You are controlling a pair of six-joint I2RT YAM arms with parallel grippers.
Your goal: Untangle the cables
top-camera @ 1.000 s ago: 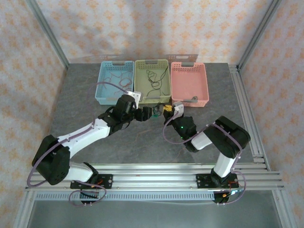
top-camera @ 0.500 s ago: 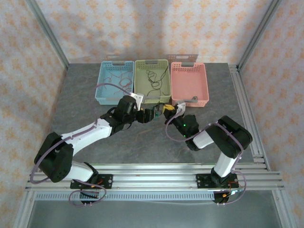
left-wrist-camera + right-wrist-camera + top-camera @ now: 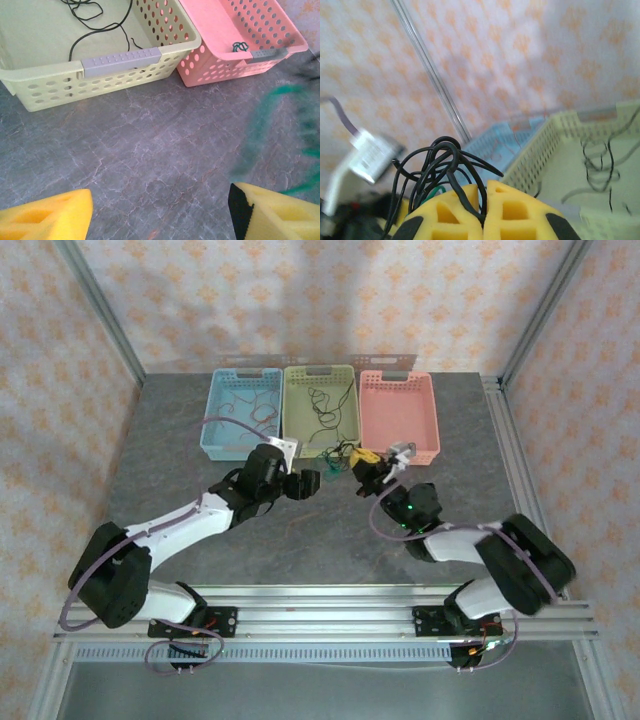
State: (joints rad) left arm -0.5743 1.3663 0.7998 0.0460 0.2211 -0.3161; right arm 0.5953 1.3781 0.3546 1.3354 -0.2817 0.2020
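A tangle of black cables (image 3: pixel 440 162) with a green strand (image 3: pixel 436 190) stands up out of my right gripper (image 3: pixel 485 192), whose yellow fingers are shut on it. From above, that right gripper (image 3: pixel 362 461) hangs in front of the pink basket's left corner with the cables (image 3: pixel 340 452) trailing to its left. My left gripper (image 3: pixel 311 481) is a little to the left of the tangle and apart from it. Its yellow fingers (image 3: pixel 45 215) stand wide open over bare table, my left gripper (image 3: pixel 160 200) holding nothing. A blurred green cable (image 3: pixel 262 122) dangles at the right.
Three baskets line the back of the table: blue (image 3: pixel 215 420) with reddish-brown wires (image 3: pixel 255 405), green (image 3: pixel 320 370) with loose black wires (image 3: pixel 325 405), and pink (image 3: pixel 400 410). A small dark knot (image 3: pixel 240 46) lies by the pink basket's near rim. Metal rails run along the right and near edges.
My right gripper has lifted the tangle up and back toward the baskets while that arm swung out to the right. The left gripper stayed open and ended clear of the cables.
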